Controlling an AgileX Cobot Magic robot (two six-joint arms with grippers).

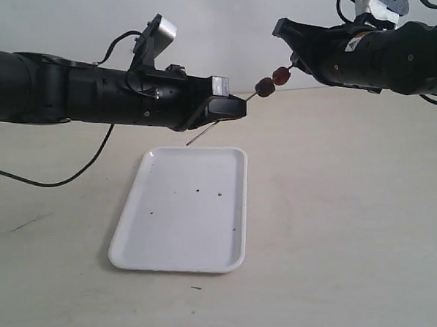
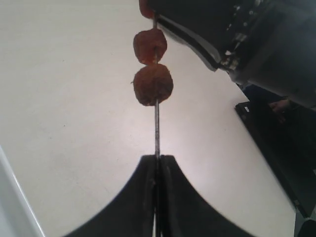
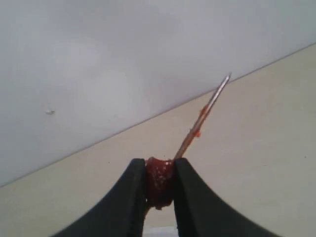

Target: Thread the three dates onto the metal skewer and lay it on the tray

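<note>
Above the table, the thin metal skewer (image 1: pixel 252 96) slants between both grippers. My left gripper (image 1: pixel 230 109) is shut on its lower part (image 2: pixel 157 132), and the tail (image 1: pixel 199 137) pokes out below, over the tray's far edge. Two wrinkled red-brown dates (image 2: pixel 153 85) (image 2: pixel 150 46) sit threaded on the rod. My right gripper (image 3: pixel 159 170) is shut on the third date (image 3: pixel 159 181), and the skewer tip (image 3: pixel 203 116) sticks out past it. In the exterior view the right gripper (image 1: pixel 295 60) hides this date. The white tray (image 1: pixel 170 224) lies below, holding only crumbs.
A black cable (image 1: pixel 72 175) loops over the table at the left. A short dark scratch mark (image 1: pixel 24 224) lies left of the tray, and a small crumb (image 1: pixel 196 287) lies in front of it. Black equipment (image 2: pixel 276 133) shows beyond the table edge.
</note>
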